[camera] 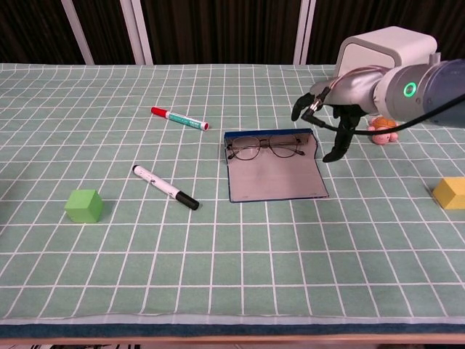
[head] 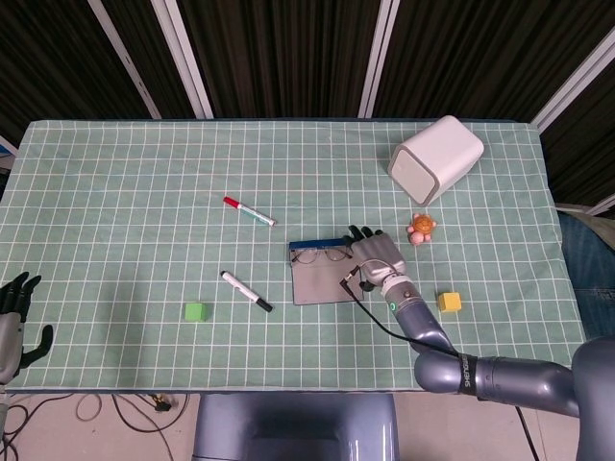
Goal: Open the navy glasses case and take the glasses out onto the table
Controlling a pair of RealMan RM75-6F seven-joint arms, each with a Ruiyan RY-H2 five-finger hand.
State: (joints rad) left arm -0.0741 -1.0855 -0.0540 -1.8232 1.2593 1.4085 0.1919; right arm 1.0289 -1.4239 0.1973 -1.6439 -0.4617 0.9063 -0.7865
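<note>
We hold the fingers [camera: 340, 142] of our right hand [camera: 328, 109] spread and hanging downward, grasping nothing, just above the right end of the navy glasses case [camera: 275, 175]. One fingertip reaches down close to the case's right edge; we cannot tell whether it touches. We judge the hand sits here because the glasses [camera: 264, 149] lie right beside it, lenses up, along the far edge of the case, near its raised navy back rim.

The case already lies open and flat on the green checked tablecloth [camera: 218, 254], its grey lining facing up, so the opening step looks done and the lifting-out remains. Coming from the right end probably lets us pinch the frame without sweeping across the lenses.

Our left hand [head: 16, 317] waits at the table's near left corner, fingers apart and empty, well away from the work.

Around the case, a red-capped marker [camera: 179, 118] lies beyond it to the left, a black-capped marker [camera: 166, 187] nearer on the left, and a green cube [camera: 83, 205] further left. A white box-shaped speaker [camera: 385, 58], a small orange toy [camera: 382, 129] and a yellow cube [camera: 451, 193] sit off to the right.
</note>
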